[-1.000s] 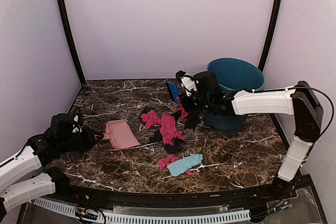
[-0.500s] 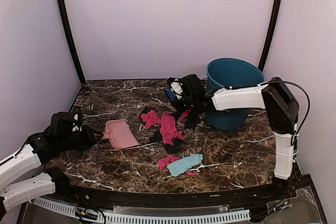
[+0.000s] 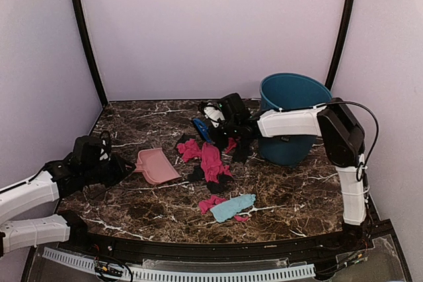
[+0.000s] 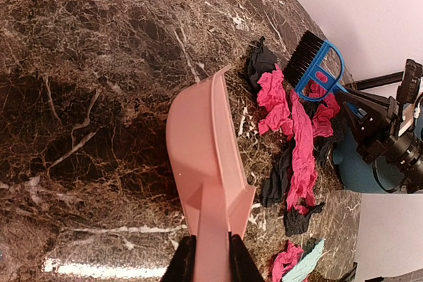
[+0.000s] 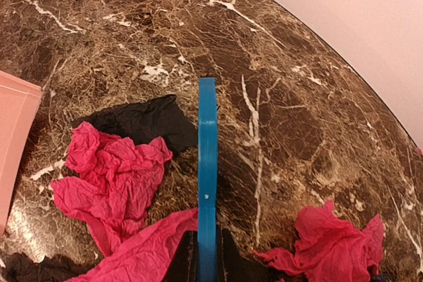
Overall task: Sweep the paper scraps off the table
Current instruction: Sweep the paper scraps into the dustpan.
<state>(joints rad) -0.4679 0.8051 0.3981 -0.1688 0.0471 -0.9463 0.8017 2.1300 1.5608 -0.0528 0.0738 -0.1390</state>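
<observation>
The paper scraps (image 3: 210,160) lie bunched mid-table: wrinkly magenta and black pieces, with a light blue one (image 3: 232,207) nearer the front. My left gripper (image 3: 127,165) is shut on the handle of the pink dustpan (image 3: 154,166), whose mouth faces the pile from the left. The left wrist view shows that gripper (image 4: 211,259) clamped on the dustpan (image 4: 205,156), with the scraps (image 4: 301,143) beyond. My right gripper (image 3: 213,123) is shut on the blue brush (image 3: 200,129) at the pile's far edge. In the right wrist view, the gripper (image 5: 207,259) holds the brush (image 5: 207,163) edge-on, with pink scraps (image 5: 112,176) to its left.
A teal bucket (image 3: 294,117) stands at the back right, just behind my right forearm. The dark marble table (image 3: 297,189) has a black rim along the front. One separate pink scrap (image 5: 337,239) lies right of the brush. Pale walls close in the back and sides.
My right arm has swung left from beside the bucket, carrying the brush to the far side of the pile. The left gripper has nudged the dustpan slightly toward the scraps.
</observation>
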